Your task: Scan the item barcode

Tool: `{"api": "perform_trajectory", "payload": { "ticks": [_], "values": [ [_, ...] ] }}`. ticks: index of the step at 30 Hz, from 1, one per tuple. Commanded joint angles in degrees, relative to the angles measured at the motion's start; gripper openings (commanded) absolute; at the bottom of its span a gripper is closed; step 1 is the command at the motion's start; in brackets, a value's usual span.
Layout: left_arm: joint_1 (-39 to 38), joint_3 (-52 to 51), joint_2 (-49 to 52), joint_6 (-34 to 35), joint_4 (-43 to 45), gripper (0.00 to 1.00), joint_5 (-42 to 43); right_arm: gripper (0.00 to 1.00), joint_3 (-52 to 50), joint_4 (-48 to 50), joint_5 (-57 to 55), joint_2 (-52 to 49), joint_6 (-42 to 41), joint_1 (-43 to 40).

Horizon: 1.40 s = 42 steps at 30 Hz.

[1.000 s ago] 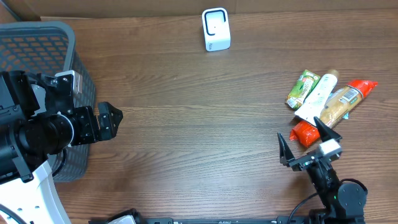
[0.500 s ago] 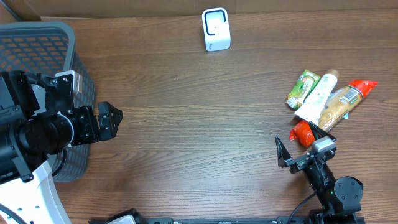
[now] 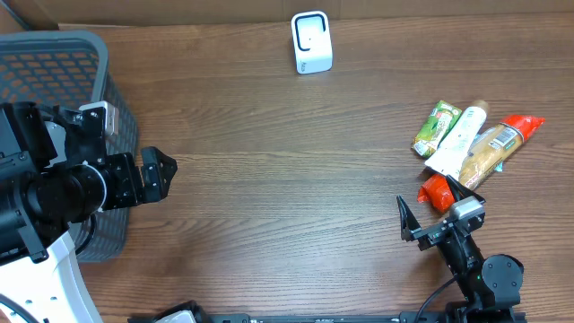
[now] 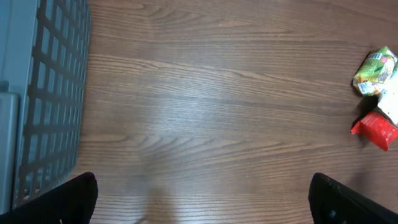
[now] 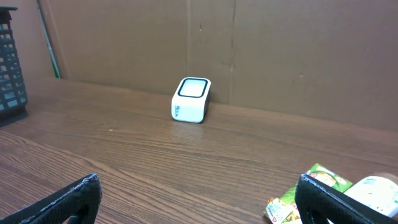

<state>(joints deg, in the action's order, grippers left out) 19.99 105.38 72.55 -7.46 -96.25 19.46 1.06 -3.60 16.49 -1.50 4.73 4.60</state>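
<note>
We cannot read the labels on the packets (image 3: 489, 152); scanner (image 3: 311, 42) and basket (image 3: 54, 63) share the desk (image 3: 287, 179); both jaws gape, empty.

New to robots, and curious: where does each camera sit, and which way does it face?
Overhead: above the table, looking straight down; left claw and right claw show.
Left wrist: on the left arm, looking down beside the basket; own fingers at bottom corners.
Right wrist: low, facing the scanner and cardboard wall; own fingers at bottom corners.
Shared: overhead and right wrist both show the scanner.
</note>
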Motion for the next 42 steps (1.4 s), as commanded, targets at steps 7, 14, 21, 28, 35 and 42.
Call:
{"api": "perform_trajectory", "payload": {
  "ticks": [7, 14, 21, 28, 35, 42],
  "values": [
    [0.24, 0.02, -1.75, 0.31, 0.28, 0.99, 0.96, 1.0, -0.59, 0.28, -0.39, 0.68, 0.04, 0.31],
    [0.24, -1.49, -17.22, 1.73, 11.04, 1.0, 3.52, 1.0, -0.59, 0.28, -0.39, 0.68, 0.04, 0.31],
    [0.24, -13.49, -34.07, 5.44, 23.06, 1.0, 3.98, 1.0, -0.59, 0.28, -0.39, 0.68, 0.04, 0.31],
    [0.24, -43.78, -56.37, 11.3, 47.04, 1.0, 7.63, 1.0, -0.59, 0.28, -0.39, 0.68, 0.04, 0.31],
    [0.24, -69.4, -72.26, 17.14, 71.49, 1.0, 8.04, 1.0, -0.59, 0.28, -0.39, 0.68, 0.07, 0.31],
    [0.24, -87.01, -71.28, 21.84, 96.0, 1.0, 8.92, 1.0, -0.59, 0.28, -0.39, 0.68, 0.04, 0.31]
  ]
}}
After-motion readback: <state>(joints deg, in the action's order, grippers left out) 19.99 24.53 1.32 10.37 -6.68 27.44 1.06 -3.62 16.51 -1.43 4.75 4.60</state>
